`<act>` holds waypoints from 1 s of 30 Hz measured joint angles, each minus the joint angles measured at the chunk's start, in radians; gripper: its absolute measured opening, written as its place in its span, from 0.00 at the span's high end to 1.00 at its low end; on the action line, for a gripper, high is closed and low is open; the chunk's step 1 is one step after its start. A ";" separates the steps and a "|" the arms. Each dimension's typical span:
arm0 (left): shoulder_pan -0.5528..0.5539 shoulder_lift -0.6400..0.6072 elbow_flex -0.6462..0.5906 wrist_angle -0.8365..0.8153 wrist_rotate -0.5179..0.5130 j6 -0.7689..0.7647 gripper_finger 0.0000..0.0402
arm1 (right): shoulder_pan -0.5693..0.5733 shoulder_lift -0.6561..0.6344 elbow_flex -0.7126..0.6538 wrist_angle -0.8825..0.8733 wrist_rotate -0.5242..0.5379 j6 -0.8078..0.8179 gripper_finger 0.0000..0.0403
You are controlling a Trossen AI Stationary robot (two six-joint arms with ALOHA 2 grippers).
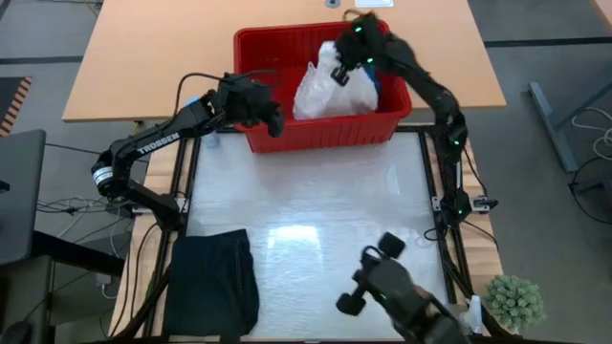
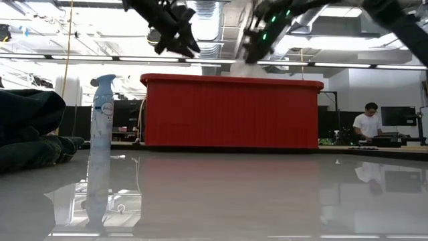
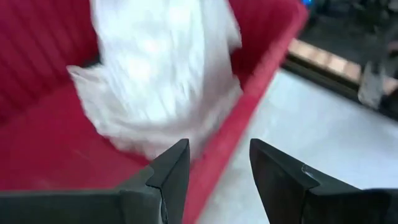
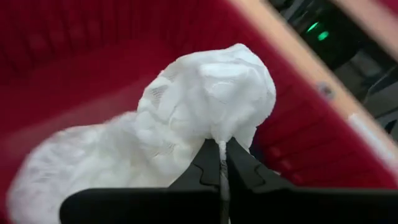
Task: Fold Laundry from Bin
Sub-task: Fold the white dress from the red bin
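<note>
- Near edge, about 7 o'clock on the surface [image 1: 325, 205]: a folded black garment [image 1: 212, 279] lies flat, so I judge one piece done; the rest of the laundry remains.
- At 5 o'clock a dark robot arm [image 1: 378, 277] and a small green plant [image 1: 514, 301] crowd the near right corner; a spray bottle [image 2: 101, 110] stands on the left side in the low view.
- The middle of the surface shows nothing on it, giving open room for spreading cloth.
- At 12 o'clock, the bin [image 1: 325, 134] stands at the far edge, its near rim a lip to lift over.
- Left claw [image 1: 273, 122], fingers spread and holding nothing, hovers over the bin's near left rim at 11 o'clock.
- Right claw [image 4: 221, 163], pressed together, pinches the white garment [image 1: 330, 91], raised inside the bin; a blue piece [image 1: 371, 84] peeks just beside it.
</note>
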 joint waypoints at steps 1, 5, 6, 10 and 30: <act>-0.003 0.001 -0.022 0.012 0.014 0.006 0.61 | 0.000 -0.028 0.000 -0.001 -0.001 0.014 0.94; -0.011 0.001 -0.121 0.125 0.120 0.005 0.61 | 0.013 -0.137 0.000 0.002 -0.042 0.077 0.94; -0.012 0.001 -0.143 0.152 0.156 0.001 0.61 | 0.020 -0.166 0.000 0.007 -0.054 0.090 0.94; -0.035 0.017 -0.213 0.232 0.216 0.049 0.67 | 0.065 -0.274 0.000 0.041 -0.105 0.132 0.94; 0.039 0.216 -0.250 0.503 -0.090 0.317 1.00 | 0.593 -0.569 0.001 0.039 -0.226 0.139 0.94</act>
